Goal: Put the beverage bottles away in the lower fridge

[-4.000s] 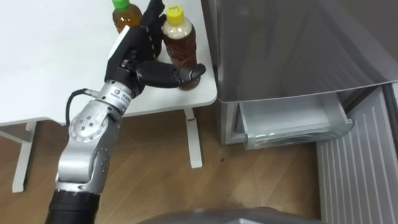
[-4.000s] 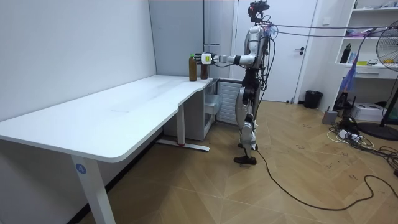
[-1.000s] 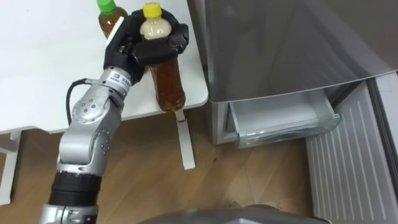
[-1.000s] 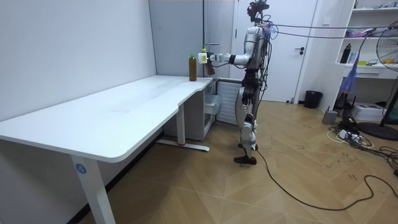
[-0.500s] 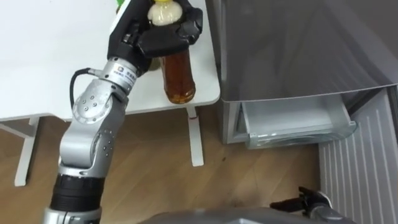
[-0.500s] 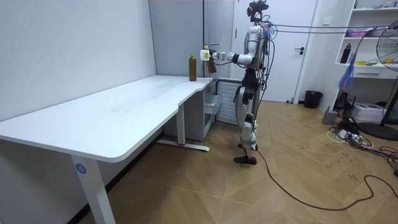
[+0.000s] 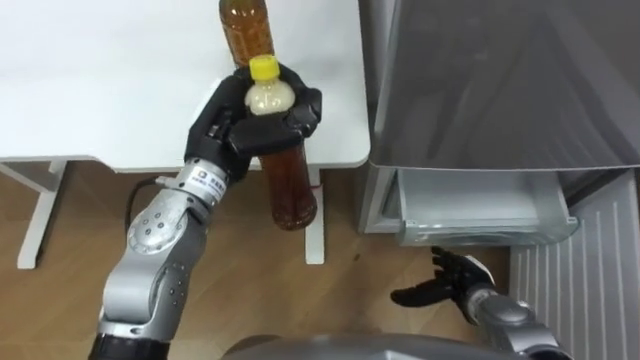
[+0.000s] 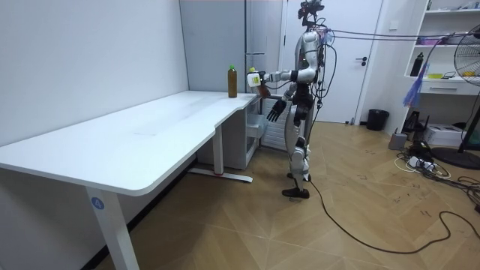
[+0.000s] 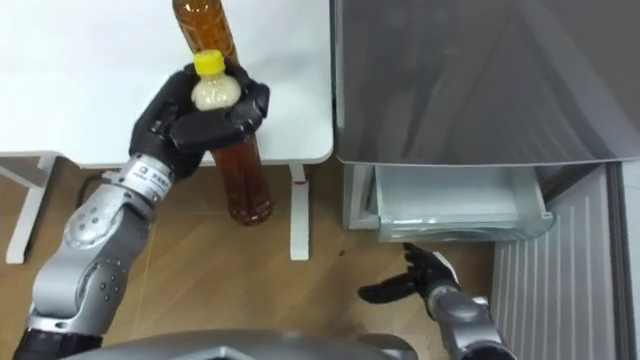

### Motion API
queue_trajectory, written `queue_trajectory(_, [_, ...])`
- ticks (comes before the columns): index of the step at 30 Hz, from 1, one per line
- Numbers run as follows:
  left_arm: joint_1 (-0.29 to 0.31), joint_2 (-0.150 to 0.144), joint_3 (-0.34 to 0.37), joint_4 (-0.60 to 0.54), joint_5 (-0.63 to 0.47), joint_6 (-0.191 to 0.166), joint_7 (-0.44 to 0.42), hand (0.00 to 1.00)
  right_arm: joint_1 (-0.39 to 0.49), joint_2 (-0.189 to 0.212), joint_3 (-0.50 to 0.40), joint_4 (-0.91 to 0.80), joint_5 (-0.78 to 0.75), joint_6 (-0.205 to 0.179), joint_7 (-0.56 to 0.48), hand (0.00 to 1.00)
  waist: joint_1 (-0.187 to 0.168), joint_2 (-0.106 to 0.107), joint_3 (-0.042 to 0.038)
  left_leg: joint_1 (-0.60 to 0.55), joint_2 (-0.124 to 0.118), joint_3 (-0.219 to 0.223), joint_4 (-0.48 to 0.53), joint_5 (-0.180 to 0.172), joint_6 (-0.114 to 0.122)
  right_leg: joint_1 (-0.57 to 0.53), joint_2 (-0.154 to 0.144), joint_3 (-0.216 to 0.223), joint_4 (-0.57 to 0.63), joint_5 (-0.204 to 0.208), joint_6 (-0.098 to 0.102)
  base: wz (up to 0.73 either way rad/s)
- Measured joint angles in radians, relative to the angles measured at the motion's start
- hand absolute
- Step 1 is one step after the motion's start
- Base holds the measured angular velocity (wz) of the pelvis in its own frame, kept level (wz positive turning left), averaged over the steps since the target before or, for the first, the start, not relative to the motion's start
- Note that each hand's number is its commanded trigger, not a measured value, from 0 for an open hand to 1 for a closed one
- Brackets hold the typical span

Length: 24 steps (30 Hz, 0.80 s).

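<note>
The left hand (image 7: 235, 128) is clenched round the upper part of a bottle (image 7: 288, 190), its fingers wrapped about the shoulder and neck just under the yellow cap (image 7: 263, 68). The bottle hangs upright off the near right corner of the surface (image 7: 100, 80), its body over the floor (image 7: 60, 250) and touching nothing else. A second bottle (image 7: 247, 30) stands on the surface just beyond it. To the right, the fridge (image 7: 500, 80) has its lower drawer (image 7: 490, 232) pulled out. The right hand (image 7: 452, 280) hovers low in front of that drawer, fingers spread and holding nothing.

The bottle looks full of brown drink, so it is probably fairly heavy for its size. It also looks like smooth plastic that is stiff enough not to cave in but liable to slip. Held high, all its weight hangs below the fingers and could swing or slide. A grip round the middle of the body, or a supporting hand under the base, would likely be steadier when lowering it into the drawer.
</note>
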Motion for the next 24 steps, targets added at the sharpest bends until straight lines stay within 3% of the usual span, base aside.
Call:
queue_trajectory(4, [0.010,-0.010,-0.003,-0.004,0.000,-0.003,-0.024,1.00,0.016,0.002,0.056,-0.162,-0.024,-0.002,0.094,0.00,0.008,0.008,-0.0005,0.001,0.001,-0.003,0.002,0.000,0.000,0.000,0.000,-0.005,0.003,0.001,-0.001,0.01])
queue_trajectory(9, [0.010,-0.006,-0.035,-0.004,0.001,-0.056,-0.036,1.00,0.024,-0.007,0.076,-0.287,0.020,-0.005,0.189,0.00,0.021,0.008,0.0019,0.003,0.000,-0.008,0.004,0.000,0.000,0.002,-0.002,-0.013,0.004,0.000,-0.001,0.04])
queue_trajectory(14, [0.023,0.015,-0.047,-0.001,0.001,-0.072,-0.048,1.00,0.032,-0.022,0.091,-0.351,0.034,-0.002,0.312,0.00,0.024,-0.008,0.0123,-0.006,-0.004,-0.014,0.017,0.000,0.000,0.003,-0.005,-0.018,0.001,-0.001,0.001,0.05])
queue_trajectory(19, [0.039,0.062,-0.102,0.003,0.001,-0.072,-0.063,1.00,0.040,-0.076,0.137,-0.477,0.043,-0.002,0.437,0.00,0.021,-0.016,0.0156,-0.009,-0.004,-0.016,0.017,0.000,0.000,0.000,-0.005,-0.021,0.001,-0.001,0.001,0.00])
queue_trajectory(24, [0.039,0.068,-0.167,0.003,0.001,-0.073,-0.083,1.00,0.033,-0.077,0.161,-0.481,0.047,-0.002,0.521,0.00,0.022,-0.018,0.0159,-0.010,-0.004,-0.013,0.016,0.000,0.000,-0.002,-0.005,-0.018,0.000,-0.001,0.001,-0.01])
